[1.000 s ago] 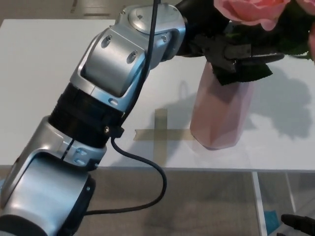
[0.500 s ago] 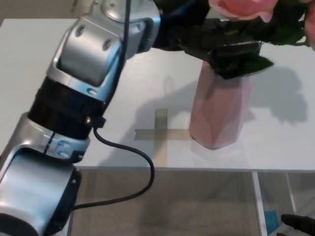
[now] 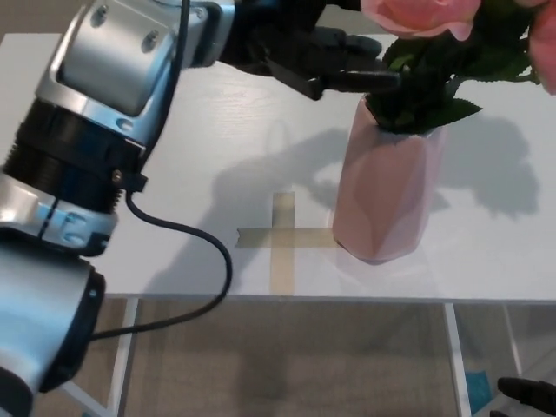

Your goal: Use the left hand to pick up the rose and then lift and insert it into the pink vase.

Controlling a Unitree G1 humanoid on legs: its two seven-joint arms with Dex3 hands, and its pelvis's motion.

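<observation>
The pink vase [image 3: 387,193] stands upright on the white table [image 3: 156,191], right of a tape cross. The rose [image 3: 419,17] sits in the vase's mouth, its pink bloom at the top edge and its green leaves [image 3: 434,91] spilling over the rim. My left hand [image 3: 326,62] hovers just left of the vase's mouth with its fingers apart, holding nothing; its fingertips [image 3: 382,80] point at the leaves. Low in the right corner, below the table, a black tip of my right hand [image 3: 526,393] shows.
A tan tape cross [image 3: 282,236] marks the table near its front edge. My silver left forearm [image 3: 104,113] fills the left side, with a black cable [image 3: 200,261] looping under it. Another pink bloom [image 3: 547,43] shows at the right edge.
My left hand has let go of the rose and drawn back to the left, away from the vase. The rose now stands in the vase by itself.
</observation>
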